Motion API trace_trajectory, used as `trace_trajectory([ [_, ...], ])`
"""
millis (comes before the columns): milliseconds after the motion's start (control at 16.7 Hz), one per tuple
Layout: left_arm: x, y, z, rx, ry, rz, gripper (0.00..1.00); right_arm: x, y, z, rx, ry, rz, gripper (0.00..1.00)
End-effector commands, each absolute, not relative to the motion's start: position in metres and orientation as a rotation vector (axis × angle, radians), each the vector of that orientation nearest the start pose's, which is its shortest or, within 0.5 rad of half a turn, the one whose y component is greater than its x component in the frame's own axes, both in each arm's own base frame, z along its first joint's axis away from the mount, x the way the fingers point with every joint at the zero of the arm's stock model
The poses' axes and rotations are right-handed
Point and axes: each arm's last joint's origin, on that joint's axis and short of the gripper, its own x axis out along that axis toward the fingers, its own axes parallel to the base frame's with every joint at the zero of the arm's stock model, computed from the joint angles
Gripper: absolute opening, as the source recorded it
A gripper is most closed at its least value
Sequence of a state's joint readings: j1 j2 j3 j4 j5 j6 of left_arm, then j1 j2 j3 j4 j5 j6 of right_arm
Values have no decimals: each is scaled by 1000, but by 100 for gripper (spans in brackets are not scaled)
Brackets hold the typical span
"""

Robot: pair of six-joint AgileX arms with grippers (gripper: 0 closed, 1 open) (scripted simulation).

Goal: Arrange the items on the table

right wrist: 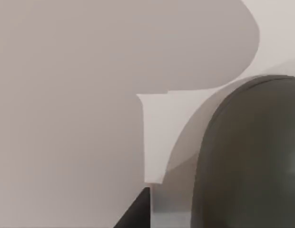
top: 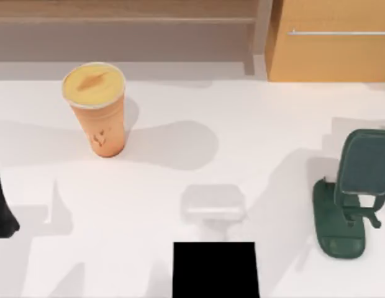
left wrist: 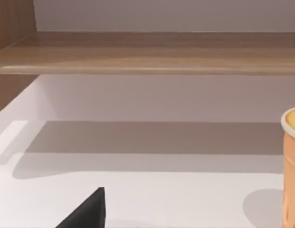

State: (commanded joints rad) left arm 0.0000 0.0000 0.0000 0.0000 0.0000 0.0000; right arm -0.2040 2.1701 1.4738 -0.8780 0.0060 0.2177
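Observation:
The tall orange cup (top: 96,118) with its yellow lid stands upright at the table's (top: 180,105) back left, and its edge (left wrist: 292,166) appears in the left wrist view. A small pale grey shadow (top: 214,203) lies near the middle front, just behind the black square pad (top: 215,270). My left gripper (top: 1,211) is a dark shape at the left edge, well apart from the cup, and a dark part of it (left wrist: 85,213) shows in its wrist view. A dark part of my right gripper (right wrist: 137,211) sits close beside the green stand (right wrist: 247,156).
A dark green phone stand (top: 351,198) stands at the right side of the table. A light wooden cabinet (top: 329,43) with a metal handle is at the back right. A wooden shelf (left wrist: 147,52) runs along the back.

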Motion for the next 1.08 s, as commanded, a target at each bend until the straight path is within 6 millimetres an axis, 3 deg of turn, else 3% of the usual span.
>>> trace_trajectory([
  [240,106,-1,160,0,0,0,100,393,-78,108,321,1550,-326,2],
  [300,106,-1,160,0,0,0,100,393,-78,108,321,1550,-326,0],
  [720,106,-1,160,0,0,0,100,393,-78,108,321,1550,-326,0],
  [900,106,-1,160,0,0,0,100,395,-78,119,323,1533,-326,0],
  [1080,106,-1,160,0,0,0,100,399,-78,146,320,1532,-323,0],
])
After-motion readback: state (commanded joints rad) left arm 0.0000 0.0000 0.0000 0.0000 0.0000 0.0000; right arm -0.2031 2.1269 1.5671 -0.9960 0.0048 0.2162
